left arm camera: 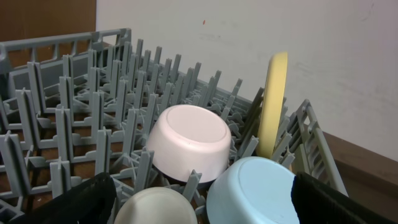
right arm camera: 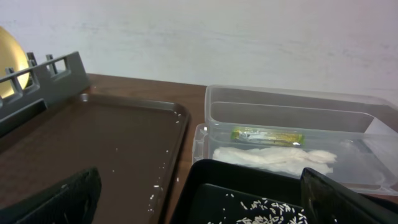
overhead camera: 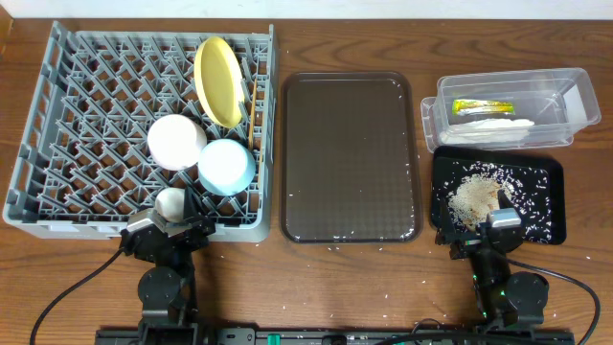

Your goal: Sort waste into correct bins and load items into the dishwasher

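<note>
The grey dish rack (overhead camera: 86,115) holds the yellow plate (overhead camera: 218,79) on edge, the white bowl (overhead camera: 175,141) and light blue bowl (overhead camera: 227,167) upside down, the small white cup (overhead camera: 171,202), and the chopsticks (overhead camera: 252,110). My left gripper (overhead camera: 165,233) is open and empty at the rack's front edge, just in front of the cup (left arm camera: 155,206). The clear tub (overhead camera: 508,107) holds the white napkin (right arm camera: 273,156) and green-and-orange wrapper (right arm camera: 266,134). The black tray (overhead camera: 536,182) holds rice crumbs (overhead camera: 474,199). My right gripper (overhead camera: 493,233) is open and empty at its front edge.
A large dark brown serving tray (overhead camera: 350,158) lies between the rack and the bins, with a few stray rice grains on it. More grains are scattered on the wooden table (overhead camera: 374,287) near the front.
</note>
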